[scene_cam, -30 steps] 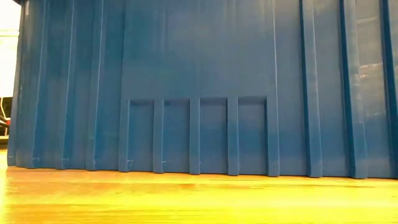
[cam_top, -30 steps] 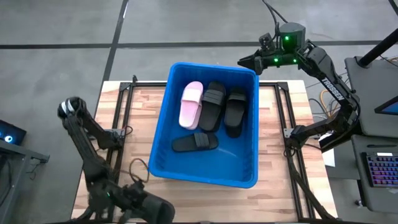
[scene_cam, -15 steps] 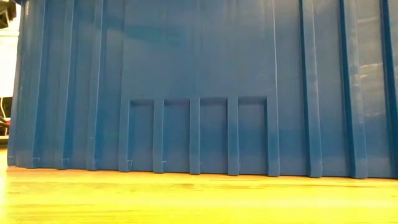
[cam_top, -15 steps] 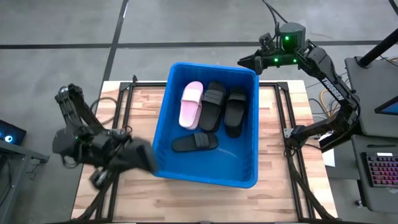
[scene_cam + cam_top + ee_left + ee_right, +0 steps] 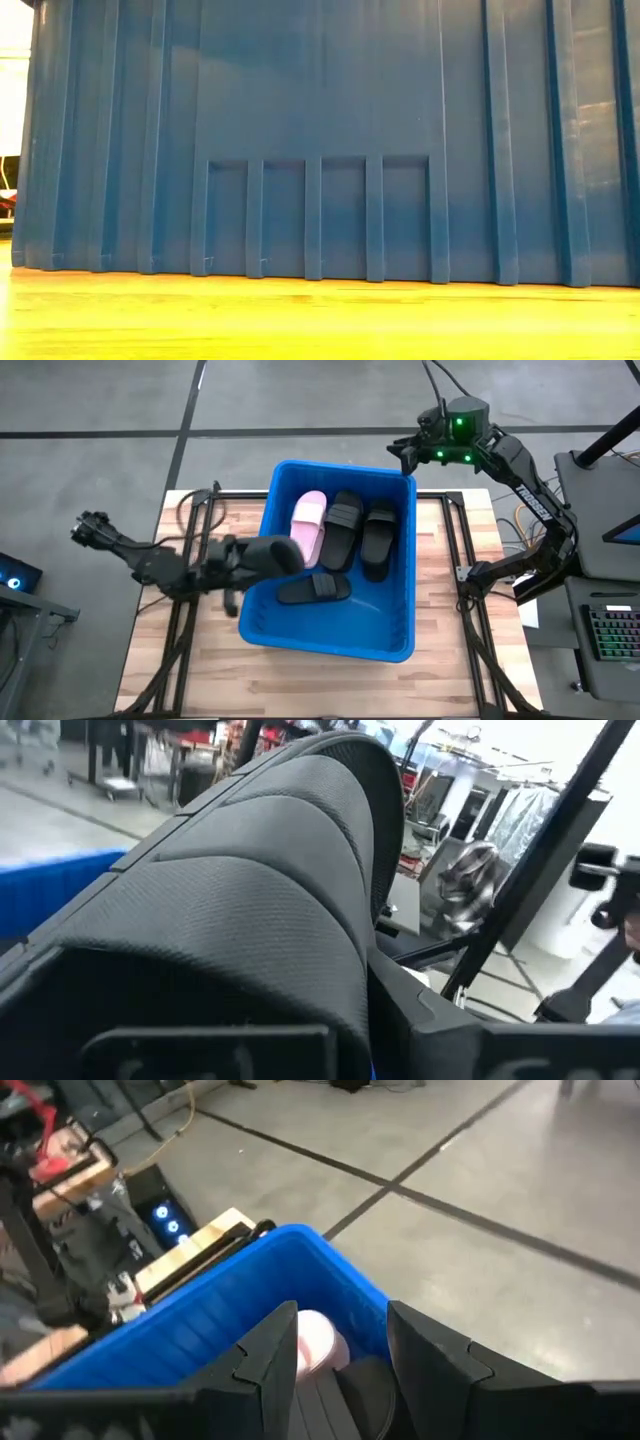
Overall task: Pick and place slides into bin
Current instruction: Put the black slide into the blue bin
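The blue bin (image 5: 404,640) stands mid-table; its near wall (image 5: 320,140) fills the low view. In it lie a pink slide (image 5: 307,528) and three black slides (image 5: 343,530) (image 5: 378,540) (image 5: 313,589). My left gripper (image 5: 232,560) is shut on another black slide (image 5: 268,554) at the bin's left rim; that slide's ribbed strap (image 5: 260,910) fills the left wrist view. My right gripper (image 5: 405,450) is open and empty above the bin's far right corner; in its wrist view (image 5: 340,1365) it looks down on the bin's far rim (image 5: 300,1245). My left gripper holds the black slide by the end toward the table's left (image 5: 245,558); the slide itself hides the fingers in the wrist view. The arm comes in about level from the table's left. The slide sticks out past the gripper, lifted clear, over the bin's left rim.
Black frame rails (image 5: 200,510) run along the wooden table (image 5: 180,680) on both sides of the bin. A laptop and keyboard (image 5: 610,630) sit beyond the table's right edge. Bare wood shows at the near edge (image 5: 320,320).
My left gripper has swung from the table's near left corner up and toward the far right, carrying the black slide from below the bin's near left corner to its left rim. My right gripper has turned a little at the wrist.
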You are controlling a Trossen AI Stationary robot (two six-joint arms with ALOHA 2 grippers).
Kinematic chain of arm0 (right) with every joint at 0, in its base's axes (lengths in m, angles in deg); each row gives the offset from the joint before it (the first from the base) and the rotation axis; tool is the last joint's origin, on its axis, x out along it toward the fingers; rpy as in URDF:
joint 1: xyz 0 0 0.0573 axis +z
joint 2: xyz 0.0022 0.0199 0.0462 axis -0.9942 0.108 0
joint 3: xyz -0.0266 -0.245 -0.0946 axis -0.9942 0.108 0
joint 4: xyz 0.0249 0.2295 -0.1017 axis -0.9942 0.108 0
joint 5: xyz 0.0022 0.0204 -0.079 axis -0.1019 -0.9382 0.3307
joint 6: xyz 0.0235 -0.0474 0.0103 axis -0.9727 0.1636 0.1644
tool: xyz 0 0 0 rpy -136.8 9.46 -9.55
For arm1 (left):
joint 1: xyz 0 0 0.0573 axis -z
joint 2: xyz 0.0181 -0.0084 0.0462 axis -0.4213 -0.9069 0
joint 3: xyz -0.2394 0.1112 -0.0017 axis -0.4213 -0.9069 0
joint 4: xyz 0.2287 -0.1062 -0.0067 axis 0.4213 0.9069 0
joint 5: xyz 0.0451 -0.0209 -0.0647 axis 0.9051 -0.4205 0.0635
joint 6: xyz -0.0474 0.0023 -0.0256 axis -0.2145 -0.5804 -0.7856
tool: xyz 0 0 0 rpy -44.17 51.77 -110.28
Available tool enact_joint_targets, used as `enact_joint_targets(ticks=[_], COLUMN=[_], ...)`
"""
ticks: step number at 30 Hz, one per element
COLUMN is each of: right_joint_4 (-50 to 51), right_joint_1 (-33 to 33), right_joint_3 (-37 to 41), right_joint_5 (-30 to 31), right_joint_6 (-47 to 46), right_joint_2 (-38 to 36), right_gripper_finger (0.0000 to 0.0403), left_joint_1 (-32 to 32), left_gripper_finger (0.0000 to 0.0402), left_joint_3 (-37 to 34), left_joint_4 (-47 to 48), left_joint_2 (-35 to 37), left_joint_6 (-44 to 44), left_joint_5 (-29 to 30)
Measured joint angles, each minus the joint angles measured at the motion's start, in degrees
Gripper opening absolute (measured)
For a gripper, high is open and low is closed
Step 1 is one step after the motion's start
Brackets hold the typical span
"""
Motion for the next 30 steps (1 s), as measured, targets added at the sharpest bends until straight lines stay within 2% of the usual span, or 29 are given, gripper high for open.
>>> enact_joint_targets(ticks=[4, 8, 14, 19, 24, 30], right_joint_4=[0.0, 0.0, -0.4, -2.7, -5.0, -6.2], right_joint_1=[0.0, 0.0, -1.1, -2.7, -4.1, -5.3], right_joint_3=[0.0, 0.0, -0.2, -0.3, -0.3, -0.3], right_joint_5=[0.4, 4.7, 5.8, 6.0, 5.9, 5.9], right_joint_6=[4.2, 7.7, 13.5, 22.1, 25.8, 26.8], right_joint_2=[0.0, -0.1, -0.1, -0.1, 0.4, 1.3], right_gripper_finger=[0.0146, 0.0146, 0.0146, 0.0146, 0.0146, 0.0146], left_joint_1=[-10.4, -19.0, -27.8, -30.9, -32.5, -31.7], left_gripper_finger=[0.0, 0.0, 0.0, 0.0, 0.0, 0.0], left_joint_3=[0.3, 0.6, 5.8, 14.2, 23.6, 28.6], left_joint_4=[-0.7, -0.8, -1.2, 2.7, 10.3, 14.4], left_joint_2=[-4.0, -9.5, -19.2, -29.1, -38.8, -45.6], left_joint_6=[-4.6, -9.5, -16.5, -17.9, -23.5, -32.9], left_joint_5=[-12.0, -22.4, -36.3, -40.8, -44.5, -49.0])
